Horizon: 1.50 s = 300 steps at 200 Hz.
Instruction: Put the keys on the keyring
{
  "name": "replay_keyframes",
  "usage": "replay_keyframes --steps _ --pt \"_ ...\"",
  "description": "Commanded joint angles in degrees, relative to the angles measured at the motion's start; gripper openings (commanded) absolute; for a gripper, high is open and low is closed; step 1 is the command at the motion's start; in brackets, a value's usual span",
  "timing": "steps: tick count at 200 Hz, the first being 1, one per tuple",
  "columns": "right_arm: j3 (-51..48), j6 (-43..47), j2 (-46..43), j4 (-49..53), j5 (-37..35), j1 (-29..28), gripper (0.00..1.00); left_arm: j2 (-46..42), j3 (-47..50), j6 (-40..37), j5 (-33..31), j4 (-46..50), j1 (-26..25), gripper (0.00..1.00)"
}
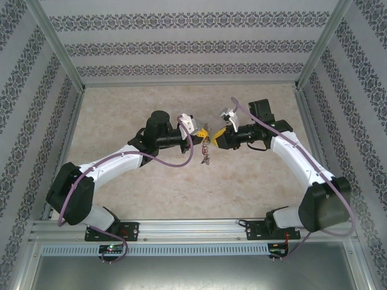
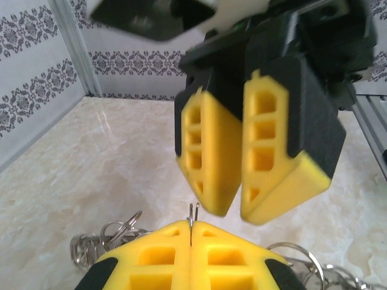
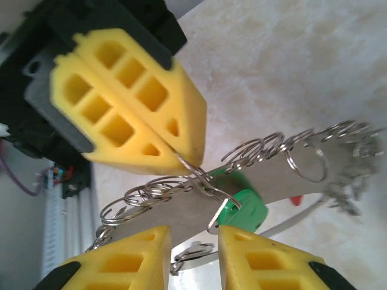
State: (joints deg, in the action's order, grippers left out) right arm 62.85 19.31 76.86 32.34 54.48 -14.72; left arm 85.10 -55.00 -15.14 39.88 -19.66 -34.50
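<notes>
Three patterned walls [image 1: 181, 45] around a pale marbled tabletop [image 1: 181, 187]; left fingers [image 3: 133, 103] tight on the keyring [image 3: 175, 214], right fingers [image 3: 266, 266] apart.

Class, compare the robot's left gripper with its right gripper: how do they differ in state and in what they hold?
The left gripper has its jaws shut, while the right gripper has its jaws parted. The left gripper pinches a thin wire loop of the keyring; the right gripper appears to hold nothing. Both have yellow jaws with a grid of holes and face each other closely above the table.
</notes>
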Motion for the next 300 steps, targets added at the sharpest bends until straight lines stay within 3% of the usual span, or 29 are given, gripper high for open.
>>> replay_keyframes --steps 1,26,58,94,152,252,300 --pt "-2.4 8.4 -6.4 -1.9 -5.7 0.3 0.28 -2.0 -1.0 1.8 3.1 -4.6 -0.2 0.00" --pt "-5.8 13.7 -12.1 -7.3 -10.6 0.1 0.32 -2.0 -1.1 2.6 4.4 -5.0 -0.1 0.00" --pt "-8.3 22.0 -14.3 -10.9 -9.7 -1.3 0.30 -1.7 -1.6 3.1 5.8 -5.5 0.0 0.00" --pt "-6.7 22.5 -11.2 -11.3 -8.5 -3.0 0.23 -1.3 -2.6 3.4 7.9 -5.8 0.0 0.00" --pt "-4.9 22.8 -8.4 -10.6 -7.5 -4.0 0.30 -1.1 -2.9 3.8 10.7 -6.0 0.0 0.00" --pt "-1.9 22.5 -6.6 -7.4 -2.0 -3.9 0.23 -0.3 -3.8 3.0 12.5 -4.1 -0.1 0.00" --pt "-1.5 23.9 -6.9 -5.0 -0.4 -3.9 0.25 -0.1 -3.9 2.8 12.5 -3.4 -0.1 0.00"
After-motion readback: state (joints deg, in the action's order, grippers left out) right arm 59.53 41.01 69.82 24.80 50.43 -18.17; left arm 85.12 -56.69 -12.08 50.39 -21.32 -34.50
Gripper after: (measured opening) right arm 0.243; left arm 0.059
